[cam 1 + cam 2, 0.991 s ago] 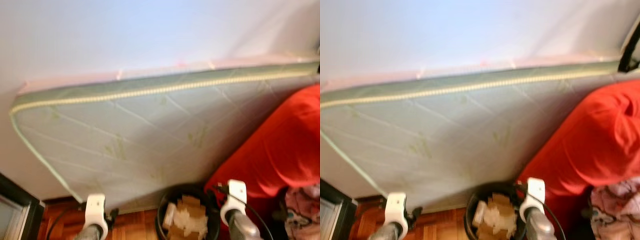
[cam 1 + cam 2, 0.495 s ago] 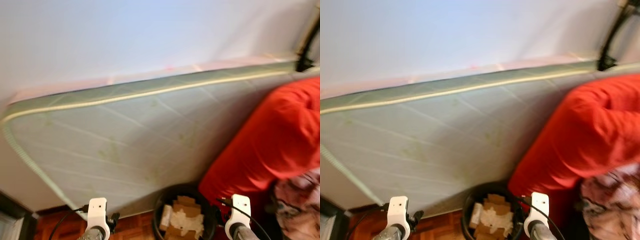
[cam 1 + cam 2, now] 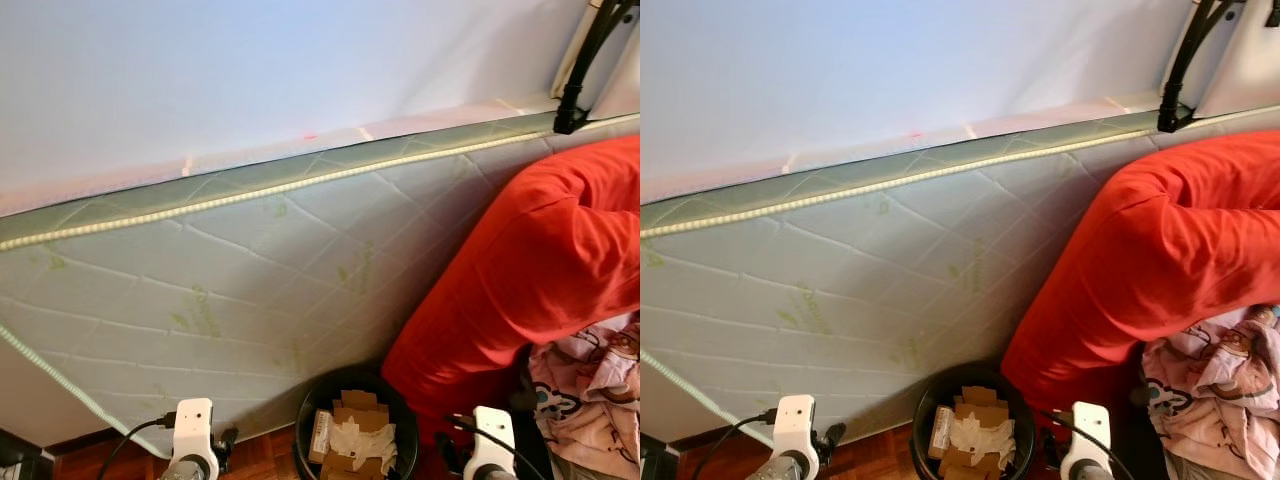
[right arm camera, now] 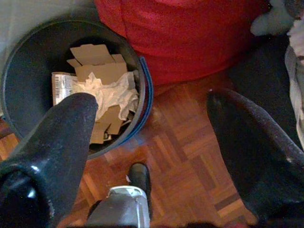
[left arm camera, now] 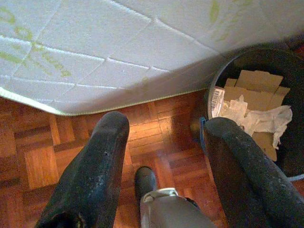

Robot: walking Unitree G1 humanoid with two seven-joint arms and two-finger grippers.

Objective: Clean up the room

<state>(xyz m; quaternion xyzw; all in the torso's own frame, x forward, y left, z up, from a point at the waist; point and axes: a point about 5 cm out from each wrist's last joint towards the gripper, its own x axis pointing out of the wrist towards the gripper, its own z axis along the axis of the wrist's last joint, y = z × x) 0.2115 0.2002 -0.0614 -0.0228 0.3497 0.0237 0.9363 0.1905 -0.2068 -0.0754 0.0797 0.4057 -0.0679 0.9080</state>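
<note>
While both arms hang low in front of the robot, the left pincer (image 5: 159,166) and the right pincer (image 4: 156,147) each stand wide open over the parquet floor (image 5: 42,156), holding nothing. A black bin (image 3: 350,388) sits on the floor between the two arms, at the foot of a mattress (image 3: 250,290) that leans on its long edge against the wall (image 3: 250,70). Cardboard scraps (image 4: 97,61) and crumpled paper (image 4: 109,92) already lie inside the bin. To the robot's right, a red beanbag (image 3: 530,270) slumps against the mattress, and a pink patterned cloth (image 3: 590,385) lies heaped beyond it, further right still.

My guess is that the cloth is the loose thing to tidy next. It lies to the right of the right pincer, well apart from the left one, so the right arm is the nearer. As a crumpled heap it has no clear long axis; it should give softly and could trail or snag on the beanbag when lifted
</note>
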